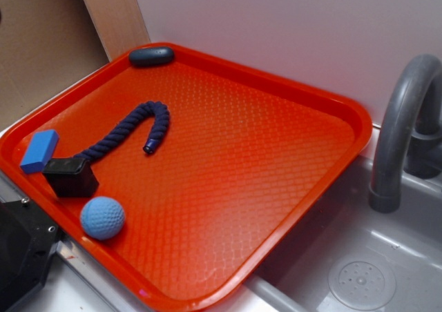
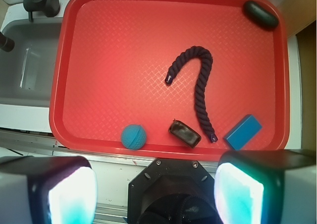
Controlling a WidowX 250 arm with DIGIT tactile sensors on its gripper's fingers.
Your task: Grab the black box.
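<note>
I'm looking down on the red tray, which fills most of my view and sits beside the grey sink with its curved grey faucet. In the wrist view the gripper hangs above the tray's near edge, its two pale pads wide apart at the bottom corners of the picture with nothing between them. On the tray, the dark blue rope curls like a hook across the left half, one end running right up to the black box. The blue dimpled ball rests near the tray's front rim, just beside the box. The black box itself sits by the left front edge, between the ball and the flat bright-blue block, which lies just beside it; I can't tell whether they touch. From the wrist camera the black box shows nearly below the gripper, slightly angled. The dark oval pebble lies well apart in the far corner, against the rim.
</note>
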